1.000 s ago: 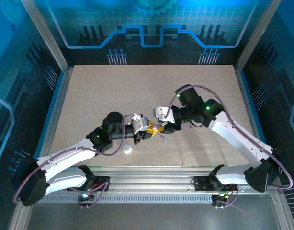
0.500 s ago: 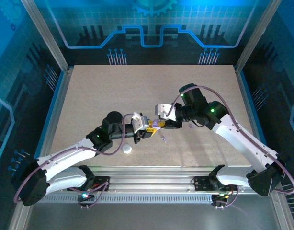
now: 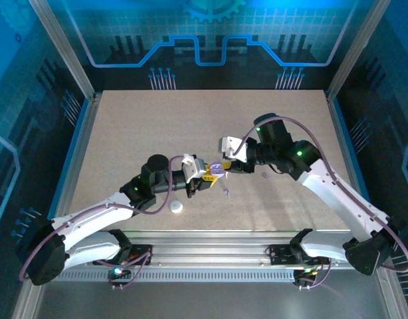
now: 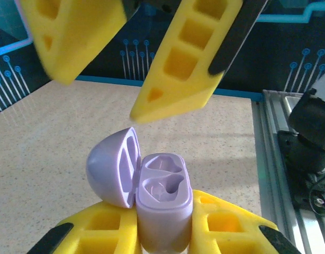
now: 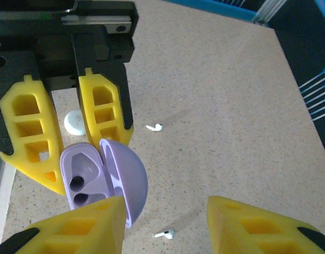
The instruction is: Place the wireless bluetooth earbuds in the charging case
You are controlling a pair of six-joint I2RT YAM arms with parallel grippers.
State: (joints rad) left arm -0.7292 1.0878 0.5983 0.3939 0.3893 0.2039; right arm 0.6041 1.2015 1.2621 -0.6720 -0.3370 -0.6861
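Left wrist view has the left hand (image 4: 162, 233) clamped on the lilac charging case (image 4: 163, 211), one yellow finger pressed against each side of its body. The case stands roughly upright, and its lid (image 4: 112, 166) is swung open on the hinge and stands beside the body. The two moulded sockets in the body face up toward the right hand (image 4: 99, 98), which hangs just above the case. Its two yellow fingers are spread apart, and nothing sits between them.

Right wrist view looks past the right hand's own parted fingers, with the table (image 5: 231, 106) in the gap between them. The open lid lies just beside one of those fingers, though whether they touch cannot be told. Both sockets show as dark holes in the lilac body. Beyond the case, a white earbud (image 5: 154, 127) lies flat on the table, apart from both hands. A second white earbud (image 5: 165, 233) lies on the table below the gap between the right hand's fingers. A small white disc (image 5: 75, 121) rests on the table behind the left hand's fingers.

Top external view places the two hands meeting near the middle of the table, the left arm reaching in from the near left and the right arm from the near right. The case sits between them. The white disc lies near and to the left of the left hand. A tiny pale piece (image 3: 227, 192) lies on the table just to the near side of the case, too small to make out its colour.
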